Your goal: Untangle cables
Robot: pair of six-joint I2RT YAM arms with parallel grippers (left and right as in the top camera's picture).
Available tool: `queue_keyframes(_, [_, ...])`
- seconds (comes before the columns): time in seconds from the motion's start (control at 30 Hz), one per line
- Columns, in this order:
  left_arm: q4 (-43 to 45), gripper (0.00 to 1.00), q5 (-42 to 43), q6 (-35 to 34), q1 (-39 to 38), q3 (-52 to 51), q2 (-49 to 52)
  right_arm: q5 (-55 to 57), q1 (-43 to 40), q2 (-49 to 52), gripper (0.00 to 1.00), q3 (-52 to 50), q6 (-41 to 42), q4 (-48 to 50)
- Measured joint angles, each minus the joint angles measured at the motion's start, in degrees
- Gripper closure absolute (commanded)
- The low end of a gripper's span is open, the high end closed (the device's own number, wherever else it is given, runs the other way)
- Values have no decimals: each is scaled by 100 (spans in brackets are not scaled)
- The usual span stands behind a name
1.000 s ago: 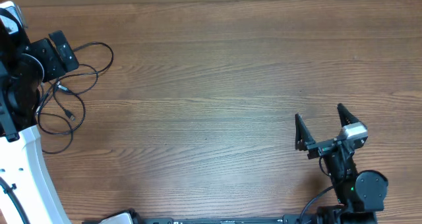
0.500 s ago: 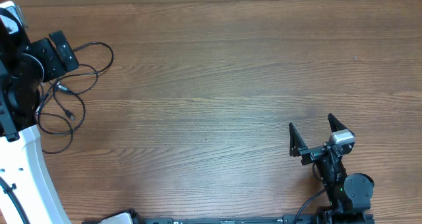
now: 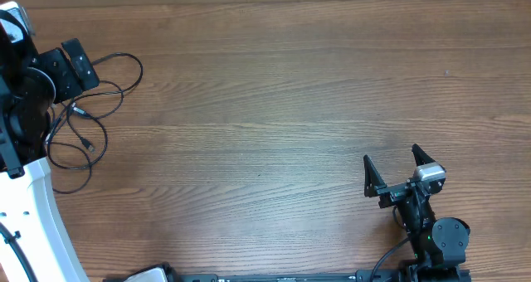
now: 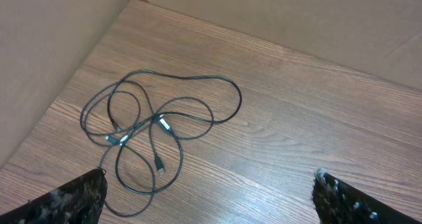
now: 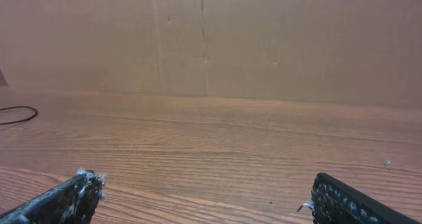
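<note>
Both jaws of the left gripper (image 4: 211, 201) are spread wide with nothing between them. From its wrist camera the 2 fingertips frame bare wood and the lower cable loops, and the cables (image 4: 132, 128) lie mostly ahead of the gap and off to the left, untouched. That fits an approach rather than a grasp: the open jaws look ready to drop onto 1 strand.

The cables sit at the far-left end of the table (image 3: 265, 108) in 1 loose heap of overlapping loops, with the silvery plugs (image 4: 163, 126) near the middle where the strands cross. No loop has been pulled clear, so the untangling looks barely begun.

The left arm stands over that corner with its wrist tipped down toward the heap.

The right gripper (image 3: 391, 155) is just as wide open and empty. Its arm is folded back close to its base at the near-right edge, fingers pointing across the table, well apart from the cables and probably parked out of the way.
</note>
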Motion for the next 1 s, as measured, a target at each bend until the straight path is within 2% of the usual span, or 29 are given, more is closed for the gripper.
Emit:
queue_keyframes(0.87, [-2,1,-11,2,-2,0,2,0,0,0,0,0,0,0])
queue_keyframes(1.0, [175,0,-225,0,-275,-184,-118,0,0,0,0,0,0,-2])
